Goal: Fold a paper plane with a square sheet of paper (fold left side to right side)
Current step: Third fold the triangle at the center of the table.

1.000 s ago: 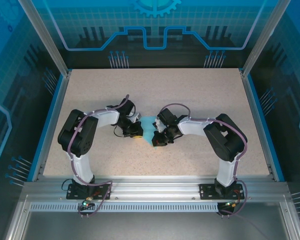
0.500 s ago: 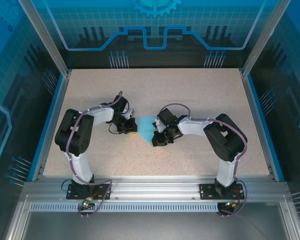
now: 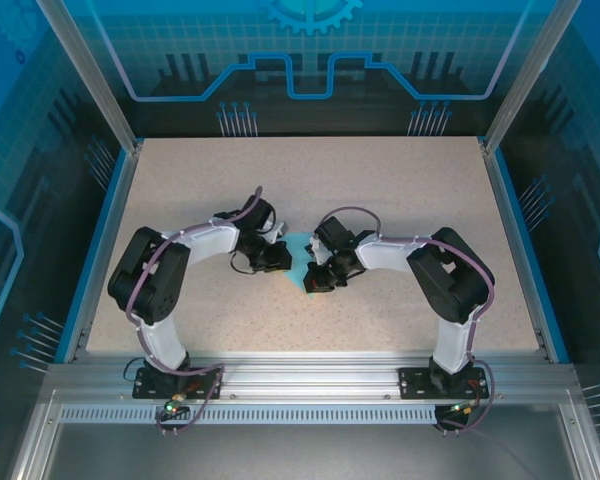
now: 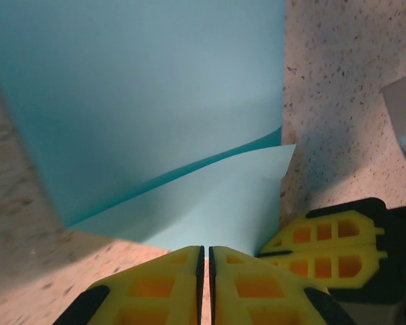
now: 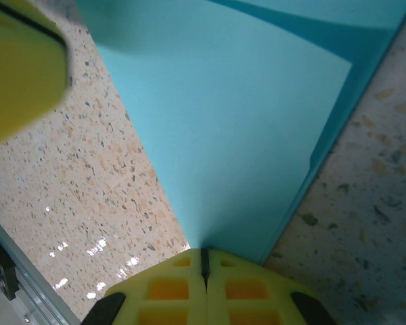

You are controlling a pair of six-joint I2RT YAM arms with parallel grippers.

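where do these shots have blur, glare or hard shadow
right wrist view: a yellow tool finger at top left is badly out of focus, and the table glints at lower left; left wrist view: the lifted paper throws a soft shadow on the table; top view: even light, sharp

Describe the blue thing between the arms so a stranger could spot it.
Find the speckled beige table, then its middle, where the left arm and right arm nearly meet. Between them lies the sheet of paper: thin, light blue, partly folded, the only blue thing on the tabletop.
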